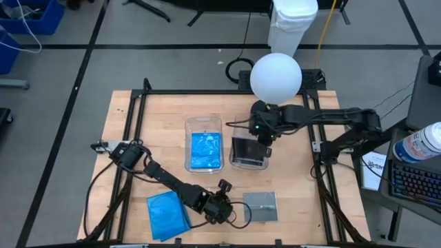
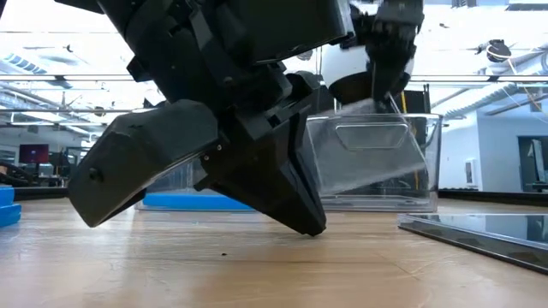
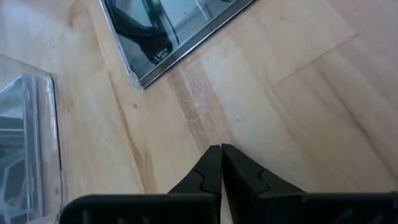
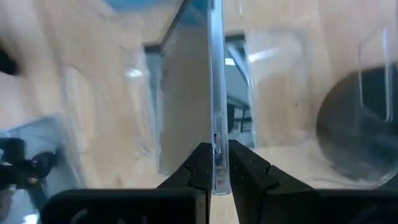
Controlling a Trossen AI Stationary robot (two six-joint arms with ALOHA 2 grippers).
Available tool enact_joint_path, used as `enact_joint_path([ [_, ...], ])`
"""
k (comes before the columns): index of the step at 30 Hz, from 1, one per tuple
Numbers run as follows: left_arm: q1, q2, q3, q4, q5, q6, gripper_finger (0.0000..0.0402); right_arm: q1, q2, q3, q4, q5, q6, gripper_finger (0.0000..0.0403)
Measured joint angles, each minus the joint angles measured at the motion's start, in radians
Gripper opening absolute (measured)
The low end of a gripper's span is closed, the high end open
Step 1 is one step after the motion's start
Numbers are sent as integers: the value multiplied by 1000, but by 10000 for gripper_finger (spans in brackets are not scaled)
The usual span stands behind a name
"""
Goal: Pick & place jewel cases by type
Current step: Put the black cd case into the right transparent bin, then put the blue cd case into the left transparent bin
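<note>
Over the right-hand clear tub, the right pincer reaches in from the table's right side and pinches a clear jewel case edge-on, holding it tilted above that tub, whose floor is blurred in the wrist view. Beside the grey jewel case lying flat on the table, the left pincer points down at the wood with its fingers pressed together on nothing, its arm folded low and hiding much of the low view. Left of that arm lie two overlapping blue jewel cases, and another blue one rests in the left tub.
</note>
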State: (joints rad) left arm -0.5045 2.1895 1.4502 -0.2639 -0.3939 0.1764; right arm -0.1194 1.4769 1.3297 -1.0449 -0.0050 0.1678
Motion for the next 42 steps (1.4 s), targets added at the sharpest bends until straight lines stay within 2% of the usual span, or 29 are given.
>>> enact_joint_path([
  [4, 0, 0, 0, -3, -1, -4, 31, -30, 22, -64, 26, -14, 50, 29],
  [9, 0, 0, 1, -12, 0, -5, 23, -70, 23, -161, 114, -102, 82, 30],
  [15, 0, 0, 1, -16, 4, -4, 5, -94, 24, -214, 118, -131, 26, 31],
  [21, 2, 0, 1, -15, 7, -3, 28, -92, 24, -215, 149, -129, -93, 42],
  [28, 5, 0, 1, -15, 10, -2, 23, -88, 24, -216, 152, -121, -179, 98],
  [33, 6, 0, 1, -15, 11, 14, 5, -88, 14, -205, 141, -89, -150, 139],
  [36, 7, 0, 1, -13, 5, 40, 8, -88, -16, -164, 100, -71, -124, 151],
  [39, 6, -6, 0, -23, -39, 56, 21, -65, -77, -116, 87, -48, -74, 153],
  [42, 5, -23, -1, -38, -89, 54, 23, -8, -164, -76, 83, -24, -29, 135],
])
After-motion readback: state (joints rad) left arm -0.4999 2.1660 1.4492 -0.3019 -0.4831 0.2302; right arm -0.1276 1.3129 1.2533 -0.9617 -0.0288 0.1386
